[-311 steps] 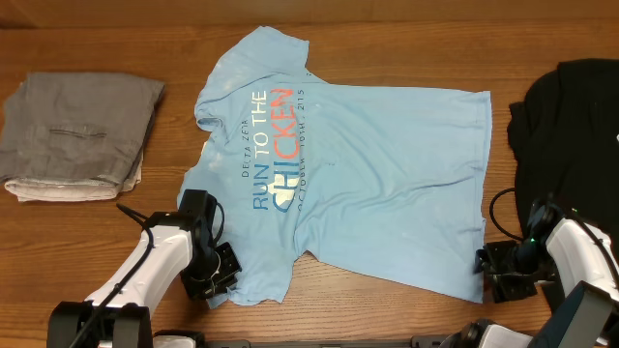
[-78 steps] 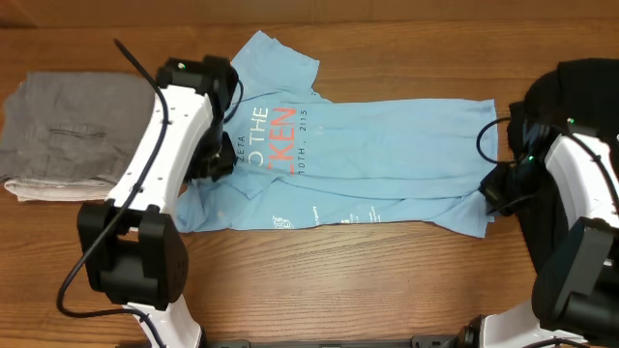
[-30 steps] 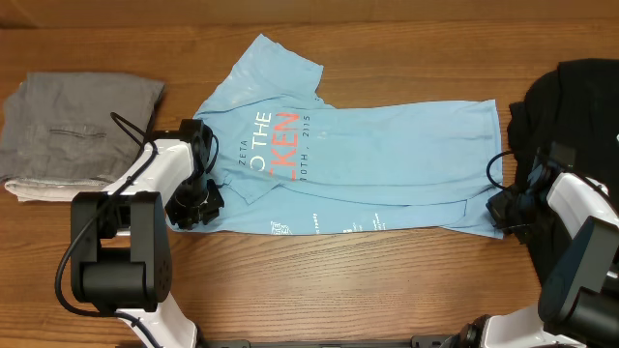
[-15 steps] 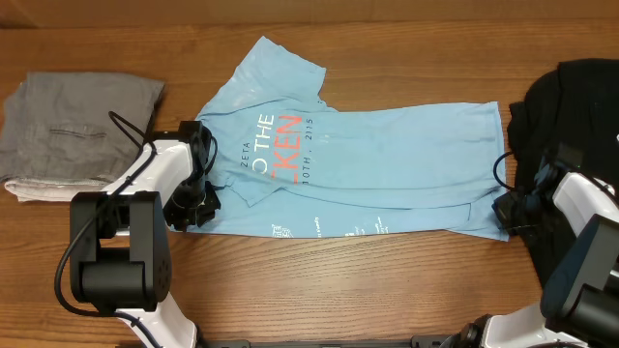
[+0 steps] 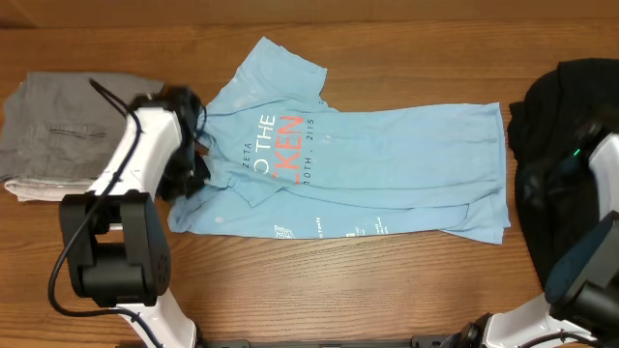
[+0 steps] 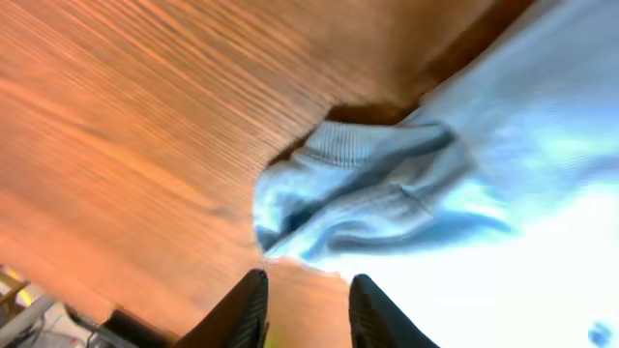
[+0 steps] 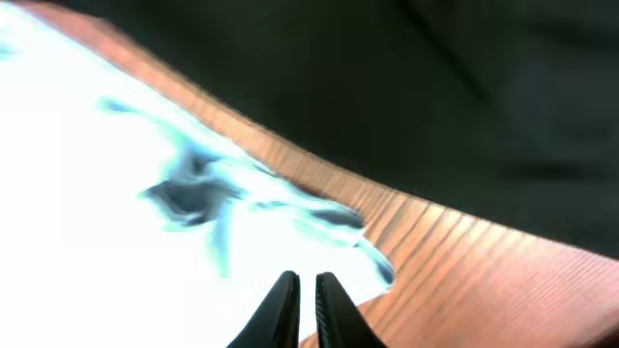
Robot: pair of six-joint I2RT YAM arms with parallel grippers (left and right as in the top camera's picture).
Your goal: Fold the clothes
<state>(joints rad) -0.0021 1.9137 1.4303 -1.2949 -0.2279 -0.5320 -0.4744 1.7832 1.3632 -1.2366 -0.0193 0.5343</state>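
The light blue T-shirt (image 5: 387, 164) lies across the middle of the table, its near half folded over, with the lettering (image 5: 276, 145) showing at its left. My left gripper (image 5: 186, 177) hovers over the shirt's left edge. In the left wrist view it (image 6: 308, 285) is open and empty above wood, with a bunched shirt edge (image 6: 358, 188) just ahead. My right gripper (image 7: 306, 282) is shut and empty above the shirt's right corner (image 7: 145, 251). In the overhead view the right arm (image 5: 604, 159) is over dark cloth, its fingers hard to see.
A folded grey garment (image 5: 77, 135) lies at the far left, close to the left arm. A black garment (image 5: 571, 97) is heaped at the right edge and also shows in the right wrist view (image 7: 435, 87). Bare wood runs along the front (image 5: 338, 280).
Both grippers have left the shirt's front corners. The left arm rose toward the back left; the right arm pulled back right over the black garment. The shirt lies still.
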